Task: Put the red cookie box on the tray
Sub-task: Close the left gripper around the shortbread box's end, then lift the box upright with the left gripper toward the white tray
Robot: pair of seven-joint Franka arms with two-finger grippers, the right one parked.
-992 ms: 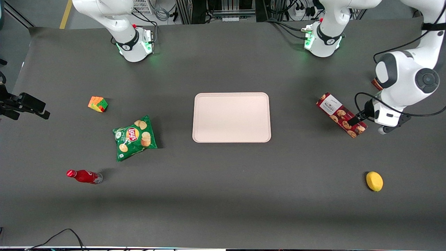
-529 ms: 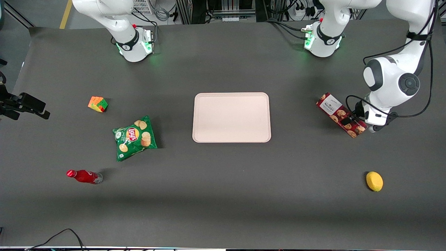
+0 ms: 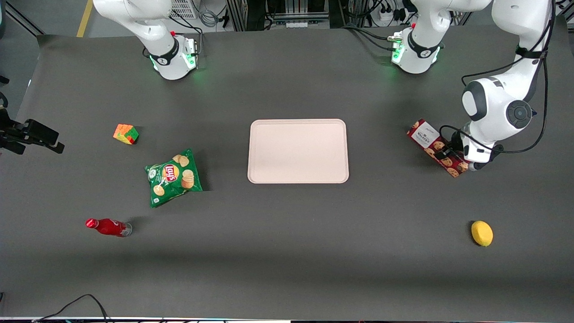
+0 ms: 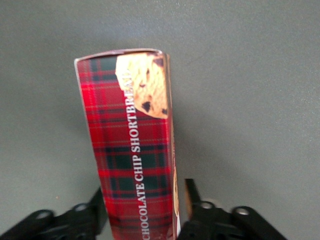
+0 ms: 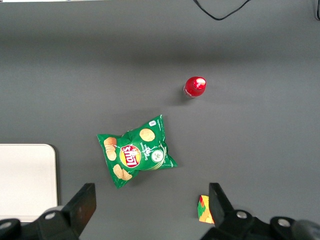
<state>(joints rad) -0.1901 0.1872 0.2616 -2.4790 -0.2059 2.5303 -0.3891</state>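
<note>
The left arm's tool (image 3: pixel 448 155) is down at the red cookie box (image 3: pixel 431 143), with its two black fingers (image 4: pixel 192 197) set one on each long side of the box. In the wrist view one finger seems to touch the tartan side and the other stands just clear, so the tool is partly open around the box and not yet clamped on it. The box stands on a long narrow edge, slanted on the dark table (image 3: pixel 287 251) toward the working arm's end, its white label end pointing away from the tool. Nearer the front camera than the tool sits a yellow lemon (image 3: pixel 481 233), well apart from it. The pale tray (image 3: pixel 298 177) lies at mid-table, well apart from the tool and box. Farther still, toward the parked arm's end, are a green chip bag (image 3: pixel 173 177), a colour cube (image 3: pixel 126 133) and a red bottle (image 3: pixel 107 227)
</note>
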